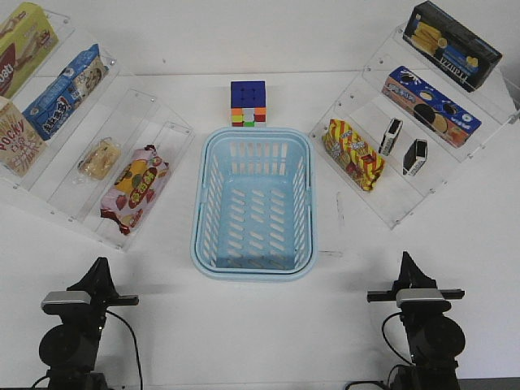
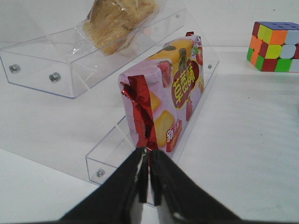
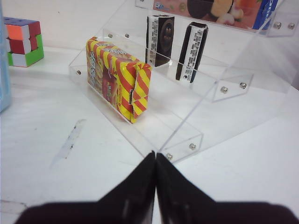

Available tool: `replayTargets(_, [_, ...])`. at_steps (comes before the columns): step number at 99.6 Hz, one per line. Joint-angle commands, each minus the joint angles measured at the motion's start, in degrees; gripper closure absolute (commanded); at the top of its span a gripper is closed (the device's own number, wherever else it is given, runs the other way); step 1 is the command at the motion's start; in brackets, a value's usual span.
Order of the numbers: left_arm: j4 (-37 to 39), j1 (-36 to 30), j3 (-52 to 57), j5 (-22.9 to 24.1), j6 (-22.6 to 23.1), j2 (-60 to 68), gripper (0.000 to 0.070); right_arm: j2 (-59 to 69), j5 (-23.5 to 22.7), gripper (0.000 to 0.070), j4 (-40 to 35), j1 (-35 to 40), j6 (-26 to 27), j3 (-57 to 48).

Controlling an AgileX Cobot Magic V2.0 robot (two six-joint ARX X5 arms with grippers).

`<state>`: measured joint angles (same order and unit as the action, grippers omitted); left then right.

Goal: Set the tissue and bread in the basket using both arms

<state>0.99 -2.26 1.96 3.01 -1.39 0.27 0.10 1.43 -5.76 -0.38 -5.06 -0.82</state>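
Note:
The light-blue basket point(image 1: 199, 203) stands empty in the middle of the table. The bread point(image 1: 99, 158), a tan bun in clear wrap, lies on the left clear shelf; it also shows in the left wrist view point(image 2: 119, 21). Two black tissue packs point(image 1: 391, 136) point(image 1: 415, 157) stand on edge on the right clear shelf, and both show in the right wrist view point(image 3: 160, 39) point(image 3: 192, 51). My left gripper point(image 1: 100, 266) point(image 2: 148, 151) is shut and empty, low near the front left. My right gripper point(image 1: 405, 260) point(image 3: 155, 155) is shut and empty, near the front right.
A fruit-printed snack bag point(image 1: 134, 188) point(image 2: 168, 93) lies below the bread on the lowest left shelf. A red-and-yellow striped bag point(image 1: 353, 154) point(image 3: 119, 77) lies left of the tissue packs. A puzzle cube point(image 1: 249, 103) sits behind the basket. Boxes fill the upper shelves.

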Motion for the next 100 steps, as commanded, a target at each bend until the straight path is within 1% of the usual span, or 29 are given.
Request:
replayTargets(1, [0.81, 0.04, -1.16, -0.11, 0.42, -0.09, 0.0699, -0.04, 0.04, 0.07, 0.63, 0.0, 0.79, 0.09])
replayTargets(69, [0.79, 0.04, -1.16, -0.11, 0.42, -0.09, 0.0698, -0.04, 0.04, 0.07, 0.63, 0.0, 0.79, 0.09])
replayTargets(77, [0.81, 0.04, -1.16, -0.09, 0.42, -0.09, 0.0699, -0.04, 0.0, 0.07, 1.53, 0.0, 1.07, 0.09])
replayTargets(93, [0.79, 0.04, -1.16, -0.09, 0.42, -0.09, 0.0698, -0.04, 0.0, 0.07, 7.04, 0.0, 6.62, 0.09])
replayTargets(100, [0.81, 0.04, -1.16, -0.11, 0.42, -0.09, 0.0698, -0.04, -0.07, 0.07, 9.05, 0.02, 7.52, 0.09])
